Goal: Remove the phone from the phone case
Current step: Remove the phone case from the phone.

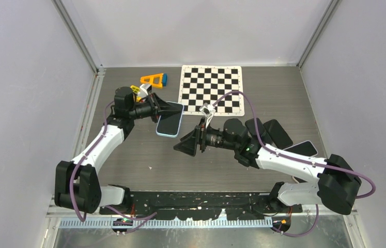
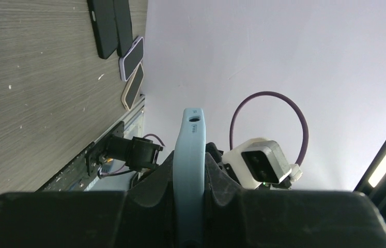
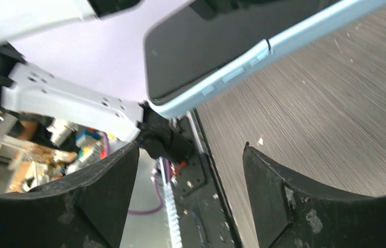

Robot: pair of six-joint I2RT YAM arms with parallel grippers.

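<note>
My left claw (image 1: 172,108) is clamped tight on one end of the light-blue phone case (image 1: 169,125), pinching it front and back. It holds the case off the counter (image 1: 139,150), left of centre and toward the far edge. The phone (image 3: 201,46) sits in the case, dark screen showing. My right claw (image 1: 182,145) stands wide apart with nothing between its fingers, just beside the case's free end and not touching it. A checkerboard (image 1: 211,88) lies at the far edge.
</note>
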